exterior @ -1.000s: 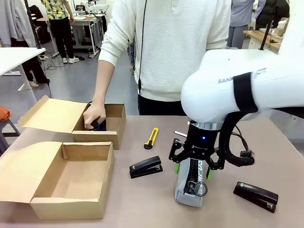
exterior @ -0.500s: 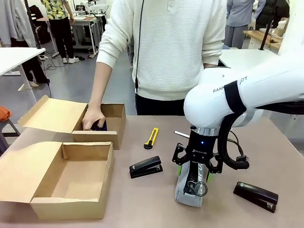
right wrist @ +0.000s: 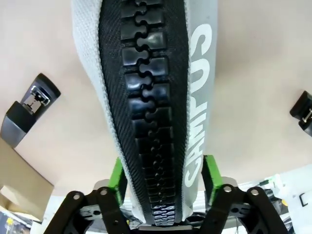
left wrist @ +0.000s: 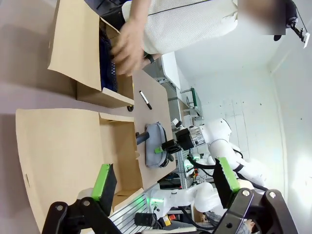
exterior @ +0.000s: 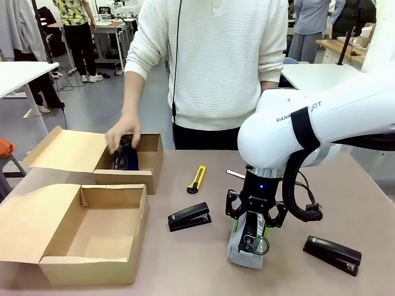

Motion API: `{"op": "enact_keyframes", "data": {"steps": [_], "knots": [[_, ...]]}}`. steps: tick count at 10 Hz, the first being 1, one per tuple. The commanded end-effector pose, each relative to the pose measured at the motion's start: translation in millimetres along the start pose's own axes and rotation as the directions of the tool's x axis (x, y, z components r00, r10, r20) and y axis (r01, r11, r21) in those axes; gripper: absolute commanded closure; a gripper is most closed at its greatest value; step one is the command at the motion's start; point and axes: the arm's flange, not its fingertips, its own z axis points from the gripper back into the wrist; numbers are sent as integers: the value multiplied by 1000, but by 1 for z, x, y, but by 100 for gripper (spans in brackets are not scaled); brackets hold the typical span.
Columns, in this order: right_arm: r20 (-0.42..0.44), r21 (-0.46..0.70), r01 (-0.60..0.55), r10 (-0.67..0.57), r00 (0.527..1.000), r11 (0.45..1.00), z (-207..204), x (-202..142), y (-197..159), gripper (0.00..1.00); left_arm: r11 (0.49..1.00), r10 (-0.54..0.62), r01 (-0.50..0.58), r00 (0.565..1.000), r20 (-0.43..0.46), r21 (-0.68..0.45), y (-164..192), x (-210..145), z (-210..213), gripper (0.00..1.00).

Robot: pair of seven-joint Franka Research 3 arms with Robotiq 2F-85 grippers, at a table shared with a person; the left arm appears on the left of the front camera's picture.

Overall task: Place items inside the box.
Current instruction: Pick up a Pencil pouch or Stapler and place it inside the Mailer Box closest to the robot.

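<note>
Front view: my right gripper [exterior: 249,229] points straight down onto the grey pouch [exterior: 245,251], which lies on the table [exterior: 185,262] right of centre, ring pull toward me. The pouch masks part of the finger pads here. I cannot tell whether the pouch is off the surface.

Right wrist view settles the grip: green pads [right wrist: 117,176] press both sides of the pouch, clamped on it. CAMPUS lettering is readable, and the pouch's far end is cut off at the top edge. A stapler sits at each side, the one on the picture's right mostly cropped.

Left wrist view, scene sideways: left gripper [left wrist: 165,183] has its jaws spread wide with nothing between, above the near box [left wrist: 63,161].

On the table: near stapler [exterior: 189,216] just left of the pouch, far-right stapler [exterior: 332,254], utility knife [exterior: 197,179], pen [exterior: 234,174] half hidden behind my arm. Person's hand [exterior: 123,137], blurred, is over the far box [exterior: 126,180]. A dark item [exterior: 126,159] stands inside, and I can't identify it.
</note>
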Motion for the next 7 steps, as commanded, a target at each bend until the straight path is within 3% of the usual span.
{"op": "enact_keyframes", "data": {"steps": [1, 4, 7], "knots": [[33, -16, 19, -19, 999, 1000, -3, -1, -1, 100, 1000, -19, 19, 1000, 7, -18, -2, 0, 0, 0], [35, -26, 6, -5, 999, 1000, -2, -2, -1, 97, 1000, -19, 19, 1000, 7, -18, -2, 0, 0, 0], [25, -34, -21, 22, 999, 999, 1, -5, 0, 100, 1000, -19, 19, 1000, 7, -18, -2, 0, 0, 0]]}}
